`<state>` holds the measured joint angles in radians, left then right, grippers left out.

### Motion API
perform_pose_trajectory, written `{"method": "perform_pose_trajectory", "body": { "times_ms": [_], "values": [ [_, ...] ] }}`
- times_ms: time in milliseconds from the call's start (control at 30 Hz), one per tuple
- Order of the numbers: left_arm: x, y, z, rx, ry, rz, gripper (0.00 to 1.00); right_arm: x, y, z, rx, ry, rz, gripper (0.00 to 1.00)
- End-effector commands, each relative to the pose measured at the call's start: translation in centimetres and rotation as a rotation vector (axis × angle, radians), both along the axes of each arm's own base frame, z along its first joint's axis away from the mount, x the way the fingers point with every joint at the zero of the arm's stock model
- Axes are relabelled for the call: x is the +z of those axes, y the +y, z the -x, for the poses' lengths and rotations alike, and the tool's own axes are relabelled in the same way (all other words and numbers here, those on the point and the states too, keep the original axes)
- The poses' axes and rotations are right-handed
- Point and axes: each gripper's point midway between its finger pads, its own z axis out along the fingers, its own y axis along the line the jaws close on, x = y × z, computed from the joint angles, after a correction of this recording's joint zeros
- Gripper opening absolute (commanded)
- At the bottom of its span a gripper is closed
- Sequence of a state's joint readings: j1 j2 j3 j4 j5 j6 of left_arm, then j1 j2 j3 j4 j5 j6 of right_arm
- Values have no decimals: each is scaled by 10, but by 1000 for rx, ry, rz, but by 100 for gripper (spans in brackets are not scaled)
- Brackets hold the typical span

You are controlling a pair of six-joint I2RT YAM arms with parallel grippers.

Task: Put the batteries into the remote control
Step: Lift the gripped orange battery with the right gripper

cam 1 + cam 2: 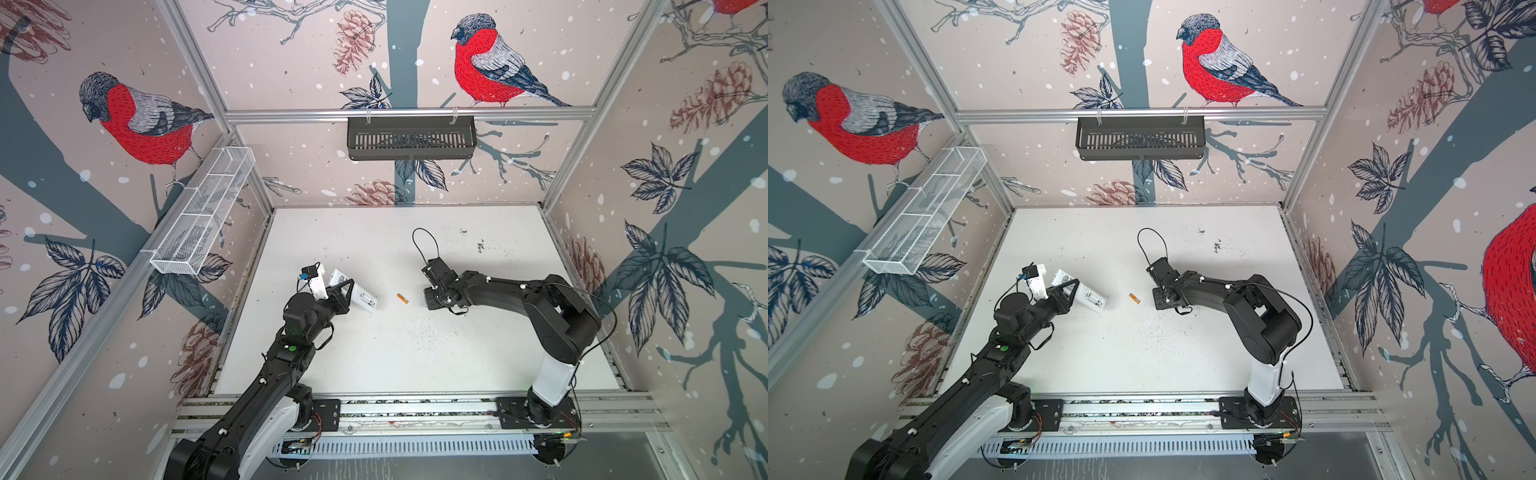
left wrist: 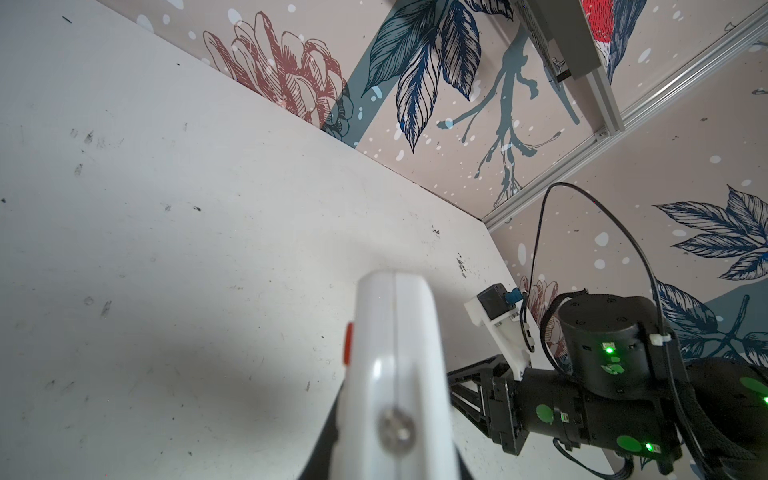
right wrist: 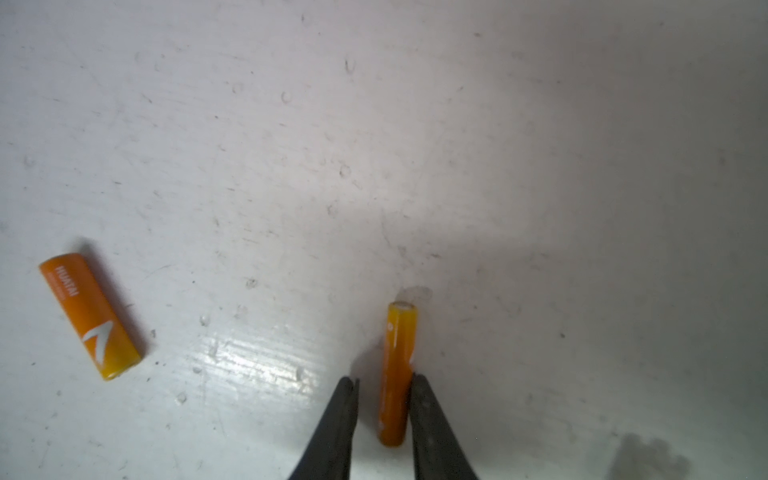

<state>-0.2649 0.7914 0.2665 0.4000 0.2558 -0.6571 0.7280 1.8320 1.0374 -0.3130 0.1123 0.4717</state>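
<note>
Left side: left pincer (image 1: 345, 293) clamped together on the remote control (image 1: 361, 296), gripping it toward one end. The remote is lifted clear of the table (image 1: 415, 353) and tilted. Its free end points to mid-table, with what looks like an open battery bay there. The left wrist view shows only its seam edge and one red button.

Centre: free battery (image 1: 402, 298) lies flat on the table, between the remote's free end and the right arm, touching neither.

Right side: right pincer (image 3: 384, 378) low over the table, jaws narrowly apart and straddling the second battery (image 3: 397, 365). One finger (image 3: 432, 428) touches it; the other shows a sliver of gap. Judged not clamped yet. This battery is hidden under the pincer in both top views.

Risks:
- One-sided contact: closing may push or roll the round cell out before the far finger arrives.
- The jaws sit near one end of the cell, so it could pivot on lifting and reach the bay crooked.
- Polarity cannot be read from here, so the cell may go in reversed.
- The remote is held at one end only, so pressing a cell in could lever it loose.
- The free battery is near and could be knocked away.
</note>
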Motion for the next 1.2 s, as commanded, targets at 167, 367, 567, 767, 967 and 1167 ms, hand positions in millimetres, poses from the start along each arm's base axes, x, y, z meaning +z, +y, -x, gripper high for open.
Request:
{"method": "perform_pose_trajectory", "body": {
  "times_ms": [167, 367, 567, 767, 967, 1167],
  "values": [
    [16, -1, -2, -5, -52, 18, 0, -27, -32, 56, 16, 239, 125, 19],
    [15, -1, -2, -5, -49, 18, 0, -25, -36, 57, 10, 239, 140, 18],
    [16, -1, -2, -6, -50, 18, 0, -26, -40, 57, 3, 237, 151, 15],
    [16, -4, 0, -22, -44, 23, 0, -15, -31, 53, 49, 191, 106, 12],
    [20, -14, 5, -88, -9, 35, 0, 17, -2, 53, 194, 89, -68, 12],
    [24, -31, 14, -205, 60, 32, 0, 63, 46, 79, 446, -46, -196, 12]
  ]
}}
